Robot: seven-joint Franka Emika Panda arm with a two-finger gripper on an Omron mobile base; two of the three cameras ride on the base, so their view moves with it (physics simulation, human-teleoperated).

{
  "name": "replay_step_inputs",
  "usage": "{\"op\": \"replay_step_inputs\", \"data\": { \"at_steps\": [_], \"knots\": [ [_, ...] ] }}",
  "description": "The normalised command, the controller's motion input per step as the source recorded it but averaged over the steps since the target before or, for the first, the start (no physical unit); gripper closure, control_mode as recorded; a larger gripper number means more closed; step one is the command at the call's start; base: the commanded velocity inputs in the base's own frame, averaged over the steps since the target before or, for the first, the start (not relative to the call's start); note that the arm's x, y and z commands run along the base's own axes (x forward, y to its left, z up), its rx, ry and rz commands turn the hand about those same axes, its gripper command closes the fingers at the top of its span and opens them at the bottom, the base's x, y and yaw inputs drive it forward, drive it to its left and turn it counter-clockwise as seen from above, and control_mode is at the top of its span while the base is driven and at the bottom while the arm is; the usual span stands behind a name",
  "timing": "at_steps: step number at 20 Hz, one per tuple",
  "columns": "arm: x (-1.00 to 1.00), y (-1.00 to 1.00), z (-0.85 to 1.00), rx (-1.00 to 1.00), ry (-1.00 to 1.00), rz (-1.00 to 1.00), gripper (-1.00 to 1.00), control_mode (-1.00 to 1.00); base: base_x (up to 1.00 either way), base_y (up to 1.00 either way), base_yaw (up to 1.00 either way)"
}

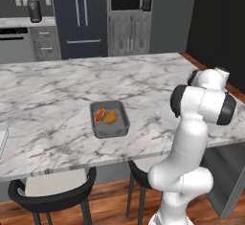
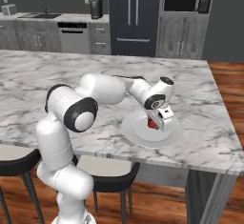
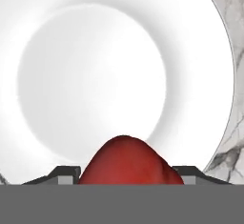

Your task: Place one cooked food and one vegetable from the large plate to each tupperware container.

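The large white plate (image 2: 143, 138) lies near the counter's front right edge and spreads across the hand view (image 3: 95, 75). Low over its middle, my gripper (image 2: 154, 124) is shut on a rounded red vegetable (image 2: 151, 122). In the hand view the red vegetable (image 3: 128, 161) sits between the dark fingertips (image 3: 64, 174), touching both. Besides the vegetable, the visible part of the plate is bare. Further left on the counter, the dark grey tupperware container (image 1: 117, 129) holds a hot dog (image 1: 99, 115) and a golden-brown piece of food (image 1: 111, 118). A sliver of the pale tupperware container (image 1: 2, 138) shows at the left border.
The marble island counter (image 1: 57, 85) is wide and bare around the tub and plate. Black stools (image 1: 52, 190) stand under its near edge. My own arm (image 1: 191, 138) blocks the plate in the left base view. Cabinets, fridge and oven line the far wall.
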Motion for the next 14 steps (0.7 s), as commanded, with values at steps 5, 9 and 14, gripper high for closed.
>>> {"op": "replay_step_inputs", "data": {
  "at_steps": [5, 9, 14],
  "knots": [
    [-0.53, 0.36, 0.52, -0.06, -0.18, 0.0, 1.0, -1.0, 0.0, 0.0, 0.0],
    [-0.63, 0.62, 0.56, -0.1, -0.23, 0.0, 1.0, -1.0, 0.0, 0.0, 0.0],
    [-0.41, 0.43, 0.74, -0.15, -0.23, 0.0, 1.0, -1.0, 0.0, 0.0, 0.0]
  ]
}}
